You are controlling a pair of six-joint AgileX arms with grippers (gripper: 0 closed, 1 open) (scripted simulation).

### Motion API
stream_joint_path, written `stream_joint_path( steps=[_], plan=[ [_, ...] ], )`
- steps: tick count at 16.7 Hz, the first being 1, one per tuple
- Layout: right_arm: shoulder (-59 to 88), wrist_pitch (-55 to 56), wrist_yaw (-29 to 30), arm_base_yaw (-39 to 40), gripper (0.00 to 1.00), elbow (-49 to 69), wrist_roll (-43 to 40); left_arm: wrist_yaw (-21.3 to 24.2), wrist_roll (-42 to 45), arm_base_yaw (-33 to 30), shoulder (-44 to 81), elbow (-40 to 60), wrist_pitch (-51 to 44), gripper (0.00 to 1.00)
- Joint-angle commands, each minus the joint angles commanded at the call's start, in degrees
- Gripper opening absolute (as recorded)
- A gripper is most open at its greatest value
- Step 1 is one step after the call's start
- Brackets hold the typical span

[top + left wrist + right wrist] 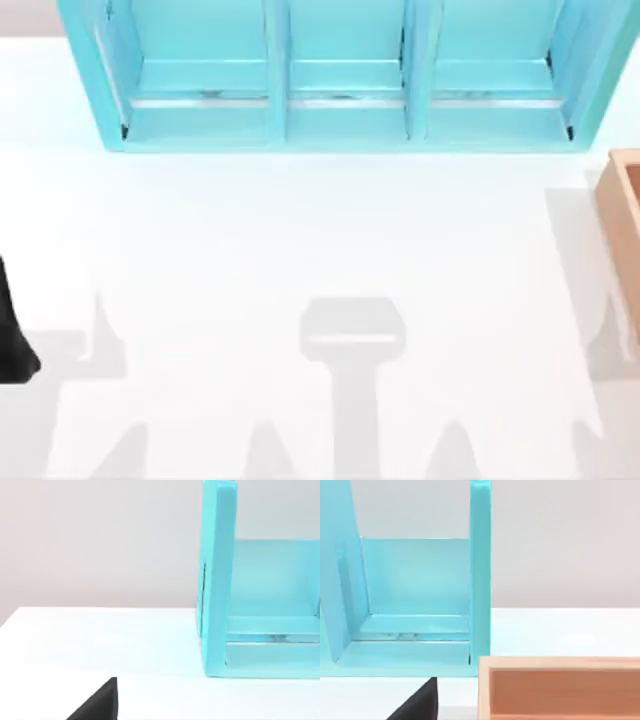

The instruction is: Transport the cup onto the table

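At 12 o'clock in the top view, a turquoise shelf unit (345, 75) stands along the far edge of the desk (300, 230), its three open compartments side by side and facing the near side. At about 3 o'clock, by the right edge, sits a tan wooden box (625, 215), near the shelf unit's right end; whether the two touch cannot be told. The desk is a broad, plain white surface spreading from the foot of the shelf unit down to 6 o'clock, where soft grey shadows (352, 340) lie across it.

At roughly 8 o'clock, against the left edge of the top view, a black part of the left arm (12, 330) hangs over the desk, well apart from the shelf unit.

From the left wrist camera, a black wedge of the left end effector (100, 704) shows above the white desk (100, 640); whether it is apart or together cannot be told. Farther off, the left end wall of the turquoise shelf unit (217, 580) rises upright from the desk, with one compartment open beside it.

From the right wrist camera, a black wedge of the right end effector (420, 704) shows likewise, and its state cannot be told either. Ahead of it stand the turquoise shelf unit's right end compartment (415, 580) and the tan wooden box (560, 690), the box nearer the camera and just beside the shelf's end wall, both on the desk (565, 630).
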Motion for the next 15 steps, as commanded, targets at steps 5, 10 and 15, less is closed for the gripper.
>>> stream_joint_path(
  steps=[5,10,15],
  plan=[
    [3.7,-3.6,0.0,-1.4,1.00,3.6,-1.3,0.0,0.0,0.0,0.0,0.0,0.0,1.00],
    [21.7,-19.1,0.0,-7.0,1.00,19.6,-6.7,0.0,0.0,0.0,0.0,0.0,0.0,1.00],
    [49.2,-39.8,0.0,-14.3,1.00,41.2,-13.8,0.0,0.0,0.0,0.0,0.0,0.0,1.00]
  ],
)
